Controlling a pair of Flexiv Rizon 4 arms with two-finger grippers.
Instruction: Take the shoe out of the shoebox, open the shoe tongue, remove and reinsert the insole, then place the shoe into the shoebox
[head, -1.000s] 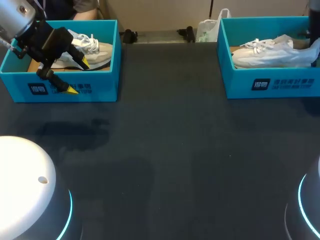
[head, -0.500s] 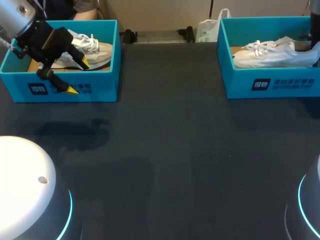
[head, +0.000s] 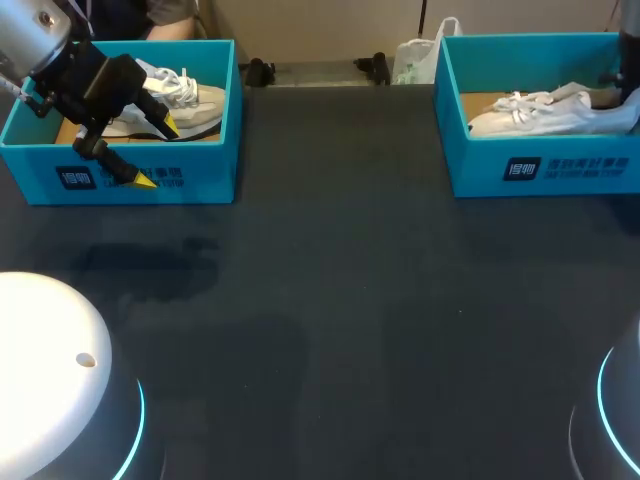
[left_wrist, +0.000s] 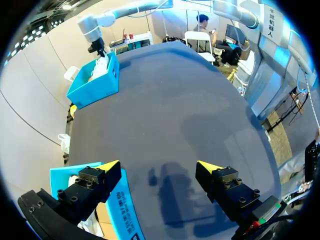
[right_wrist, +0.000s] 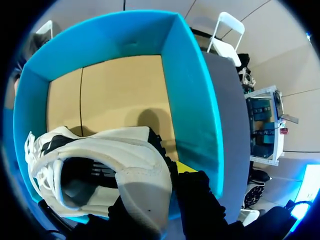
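A white shoe (head: 545, 115) lies low inside the right blue shoebox (head: 545, 168), toe pointing toward the table's middle. My right gripper (right_wrist: 167, 186) is shut on the shoe's (right_wrist: 100, 160) heel collar, above the box's brown floor; in the head view only the arm (head: 628, 60) shows at the frame's edge. My left gripper (head: 158, 153) hangs open over the front wall of the left blue shoebox (head: 190, 180), which holds a second white shoe (head: 185, 105). In the left wrist view its fingers (left_wrist: 157, 167) straddle that box wall (left_wrist: 127, 210) with nothing between them.
The two shoeboxes stand at the table's far corners. Dark tabletop (head: 340, 300) stretches between and in front of them. My arms' white bases (head: 50, 370) sit at the near corners. A white bag (head: 415, 60) lies just past the far edge.
The right gripper has lowered the white shoe deeper into the right shoebox. The left arm has not moved.
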